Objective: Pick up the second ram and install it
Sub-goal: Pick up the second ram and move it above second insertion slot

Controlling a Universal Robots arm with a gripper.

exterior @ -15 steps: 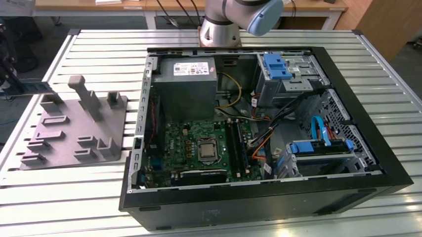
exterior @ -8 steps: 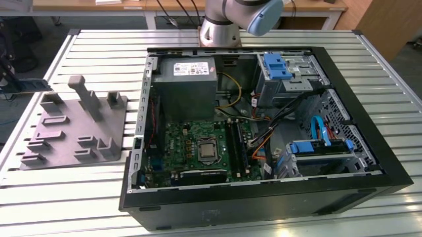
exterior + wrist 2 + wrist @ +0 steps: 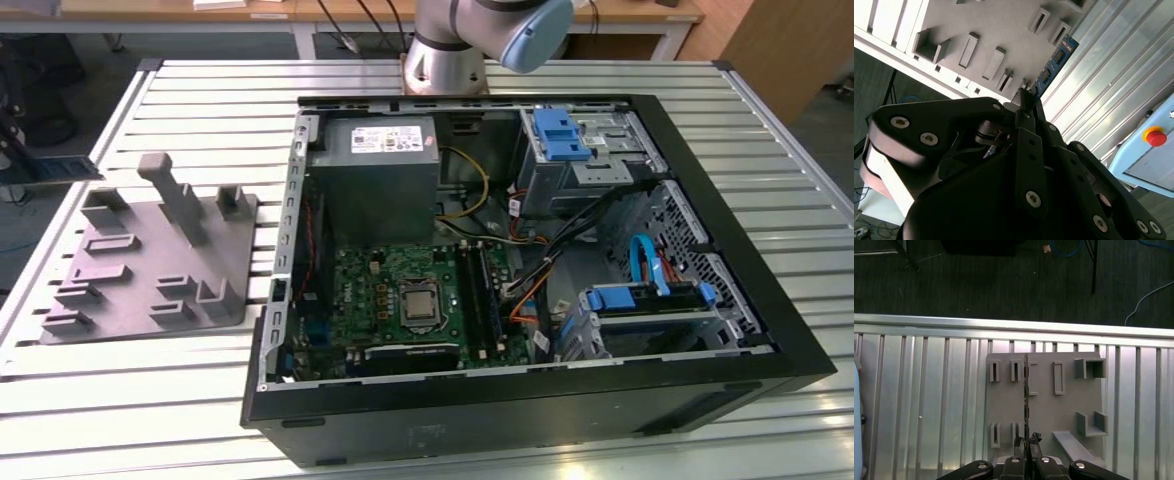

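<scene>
— Where is the second ram (image 3: 1053, 64)?

— It is in the claw (image 3: 1026, 98). In the second wrist view the black fingers are clamped on one end of the thin blue strip. The rest sticks straight out past the fingertips, with dark chips showing on its face.

— And in the first wrist view?

— There the second ram (image 3: 1026, 390) is seen edge-on. It is a thin dark line running from the claw (image 3: 1026, 441) out across the grey holder block (image 3: 1064, 405), among the block's small raised brackets. Whether it touches the block cannot be told.

— What carries the block?

— It rests on the slatted aluminium desk (image 3: 929, 400). In the exterior view the holder block (image 3: 147, 270) sits at the exterior view's left. The open black computer case (image 3: 534, 412) lies just beside it, toward the exterior view's right.

— Is the strip near its place in the case?

— No. The green motherboard (image 3: 387, 290) and its long black memory slots (image 3: 481, 290) lie on the floor of the case. The strip is well apart from them, over at the block's side of the desk.

— And the arm?

— Its grey base (image 3: 447, 55) stands at the far edge of the desk, behind the case.
</scene>
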